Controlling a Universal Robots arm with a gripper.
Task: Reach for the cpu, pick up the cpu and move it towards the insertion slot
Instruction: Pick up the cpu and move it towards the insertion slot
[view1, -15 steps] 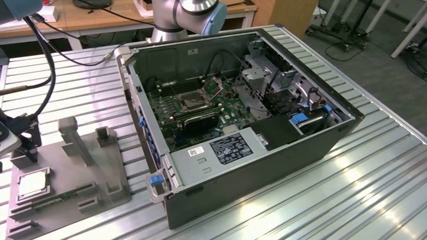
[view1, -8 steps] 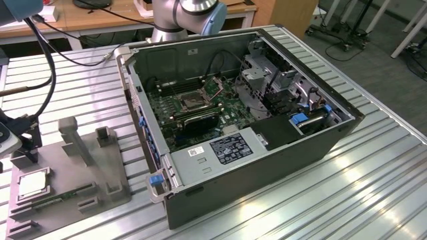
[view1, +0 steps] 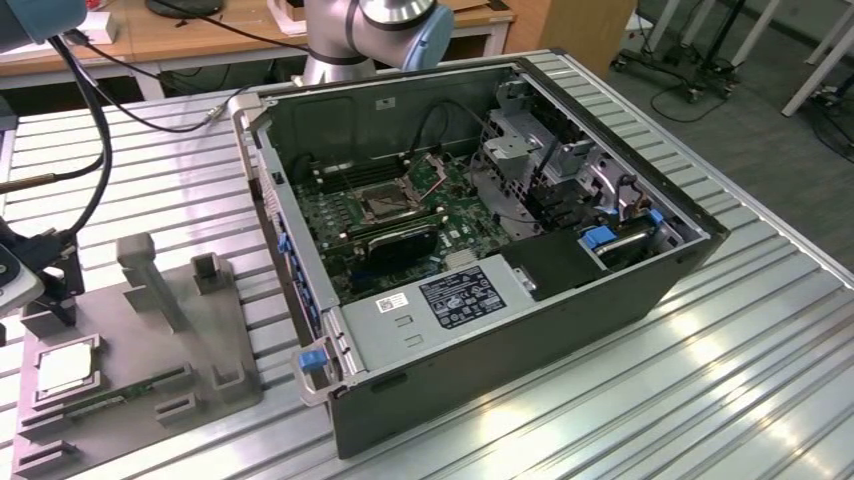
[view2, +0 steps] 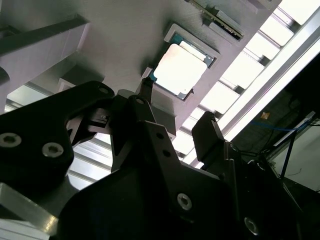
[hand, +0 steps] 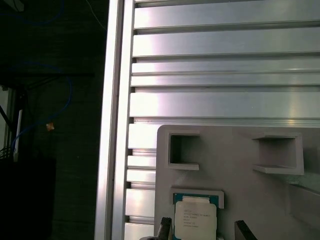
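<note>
Exterior view, lower left: the cpu (view1: 67, 368) lies in a gray fixture (view1: 140, 345). The open, empty gripper (view2: 175, 104) hovers close. Misaligned closing could tip the chip.

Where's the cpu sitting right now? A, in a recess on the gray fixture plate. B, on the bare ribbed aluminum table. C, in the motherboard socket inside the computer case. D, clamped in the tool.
A: the cpu lies flat in a framed recess of the gray fixture plate, and the tool is open with nothing gripped.
</note>
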